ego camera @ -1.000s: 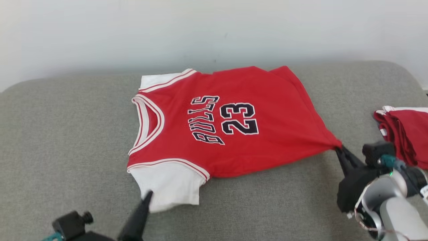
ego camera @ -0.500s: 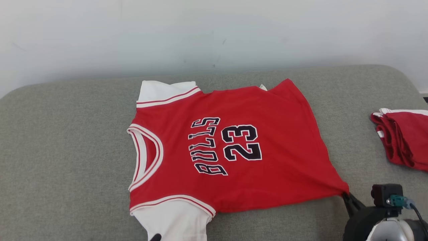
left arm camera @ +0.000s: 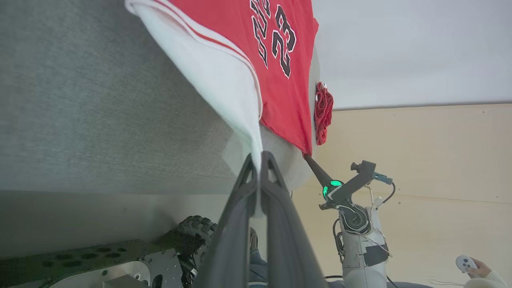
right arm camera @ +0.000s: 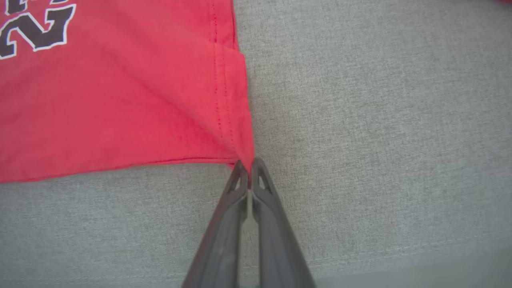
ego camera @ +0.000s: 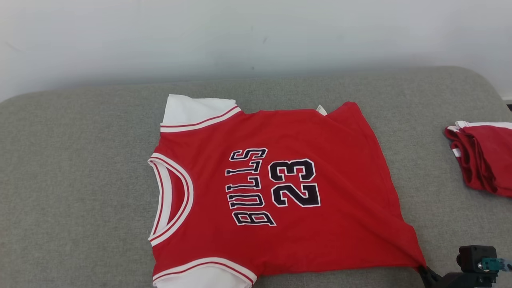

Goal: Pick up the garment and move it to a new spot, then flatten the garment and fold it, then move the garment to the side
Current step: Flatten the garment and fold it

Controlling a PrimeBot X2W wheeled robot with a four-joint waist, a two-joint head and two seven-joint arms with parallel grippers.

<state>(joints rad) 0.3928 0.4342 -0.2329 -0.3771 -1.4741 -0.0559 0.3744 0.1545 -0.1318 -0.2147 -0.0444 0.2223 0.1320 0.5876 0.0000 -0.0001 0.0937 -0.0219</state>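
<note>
The garment (ego camera: 280,188) is a red jersey with white sleeves and "BULLS 23" lettering, spread face up on the grey cushion (ego camera: 80,180). My right gripper (right arm camera: 249,168) is shut on the jersey's near hem corner (right arm camera: 244,154); in the head view its fingers (ego camera: 426,274) meet that corner at the lower right. My left gripper (left arm camera: 259,160) is shut on the edge of the white near sleeve (left arm camera: 224,80), which stretches taut toward it. The left wrist view also catches the right gripper (left arm camera: 314,166) holding the hem corner.
A second red garment (ego camera: 482,156) lies bunched at the cushion's right end. A pale wall (ego camera: 256,36) runs behind the cushion. In the left wrist view a person's hand (left arm camera: 478,269) holds a controller at the lower right, above wooden floor.
The jersey has slid toward the cushion's near edge with both grippers pulling it; its body looks flatter. The grippers have dropped low or out of the head view.
</note>
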